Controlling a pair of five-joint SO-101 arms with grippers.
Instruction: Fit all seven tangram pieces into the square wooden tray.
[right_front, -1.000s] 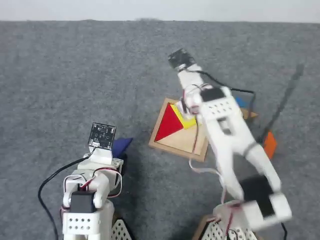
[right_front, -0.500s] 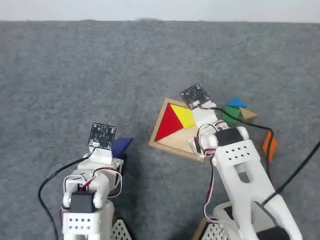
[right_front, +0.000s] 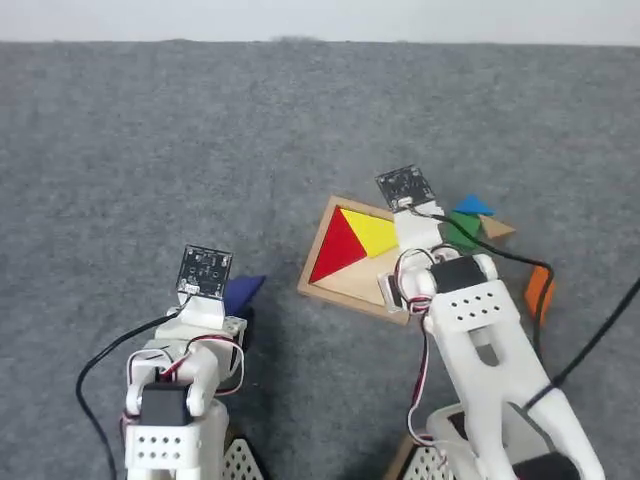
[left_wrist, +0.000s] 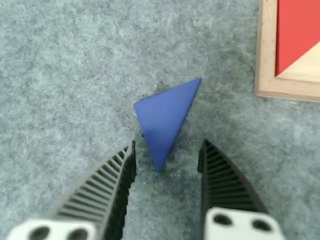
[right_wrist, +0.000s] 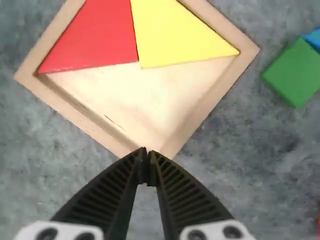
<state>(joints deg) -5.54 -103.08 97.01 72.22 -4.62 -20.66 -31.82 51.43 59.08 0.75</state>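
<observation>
The square wooden tray (right_front: 362, 283) holds a red triangle (right_front: 334, 250) and a yellow triangle (right_front: 373, 232), which together fill its far half. My right gripper (right_wrist: 145, 157) is shut and empty, with its tips over the near corner of the tray (right_wrist: 125, 107). A dark blue triangle (left_wrist: 165, 119) lies flat on the grey mat, left of the tray. My left gripper (left_wrist: 167, 150) stands open just above it, one finger on each side of its near point. The red triangle (right_wrist: 95, 37) and yellow triangle (right_wrist: 175, 32) meet along one edge.
A green square (right_front: 462, 228), a light blue triangle (right_front: 472, 206) and a tan piece (right_front: 498, 230) lie right of the tray. An orange piece (right_front: 539, 292) lies farther right, near the right arm's cable. The mat's far and left areas are open carpet.
The right arm has drawn back from its far reach over the tray toward its base, uncovering the yellow triangle. The left arm has not moved.
</observation>
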